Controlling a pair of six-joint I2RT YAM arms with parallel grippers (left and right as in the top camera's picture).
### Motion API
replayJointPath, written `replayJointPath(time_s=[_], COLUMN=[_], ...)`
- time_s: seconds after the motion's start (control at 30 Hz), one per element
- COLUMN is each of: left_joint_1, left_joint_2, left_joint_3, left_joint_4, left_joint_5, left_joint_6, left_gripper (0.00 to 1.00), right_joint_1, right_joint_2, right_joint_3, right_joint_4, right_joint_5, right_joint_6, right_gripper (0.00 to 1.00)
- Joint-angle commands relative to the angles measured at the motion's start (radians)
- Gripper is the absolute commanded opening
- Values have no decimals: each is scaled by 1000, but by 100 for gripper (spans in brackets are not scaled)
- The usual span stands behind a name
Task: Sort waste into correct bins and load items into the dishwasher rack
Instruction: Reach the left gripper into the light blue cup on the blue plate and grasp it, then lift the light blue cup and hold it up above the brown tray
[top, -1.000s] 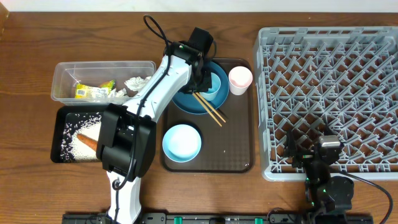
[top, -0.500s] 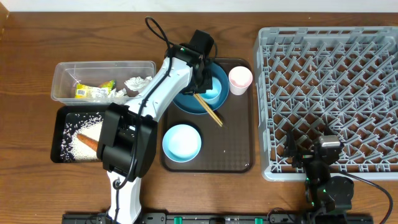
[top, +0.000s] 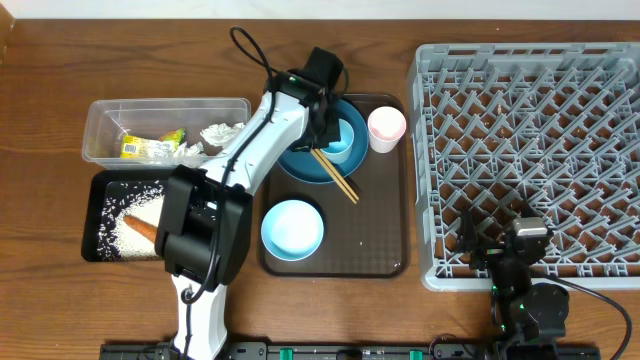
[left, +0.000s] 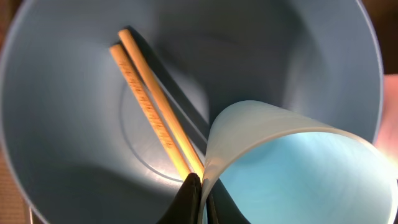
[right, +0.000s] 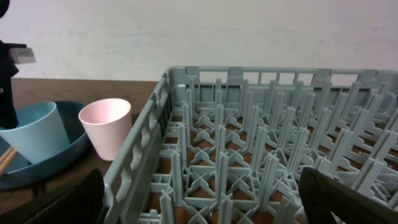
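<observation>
Two jobs on the table; we judge loading is in hand: the left gripper (left: 198, 186) pinches the rim of the small light-blue cup (left: 298, 168), which stands on the dark-blue plate (left: 68, 124) beside the chopsticks (left: 152, 102). Next move, we reckon: lift clear, carry to the dishwasher rack (top: 530, 120), seat it among the pegs. The right gripper (top: 497, 240) gapes wide, empty, at the rack's near edge. Faint marks on one chopstick, unreadable.

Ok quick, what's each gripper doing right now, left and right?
Left gripper: closed, pinching the wall of the small light-blue cup.
Right gripper: open, holding nothing.
</observation>
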Motion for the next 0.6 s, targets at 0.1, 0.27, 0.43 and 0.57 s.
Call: replayJointPath(time_s=[0.1, 0.27, 0.43, 0.57], left_joint_1=[69, 163, 280, 382], left_joint_2=[-63, -173, -298, -387], left_joint_3=[-5, -5, -5, -5], left_joint_4=[2, 1, 5, -38], left_joint_5=[16, 203, 490, 785], left_joint_6=[-40, -36, 2, 138], left_gripper=[6, 6, 6, 6], right_joint_1=[3, 3, 3, 3], right_joint_2=[0, 0, 0, 0], right_joint_3=[-1, -1, -1, -1], right_joint_4=[-4, -4, -4, -4], right_joint_5=[-3, -3, -3, -3], right_joint_6=[-18, -18, -18, -18], right_gripper=[99, 99, 99, 99])
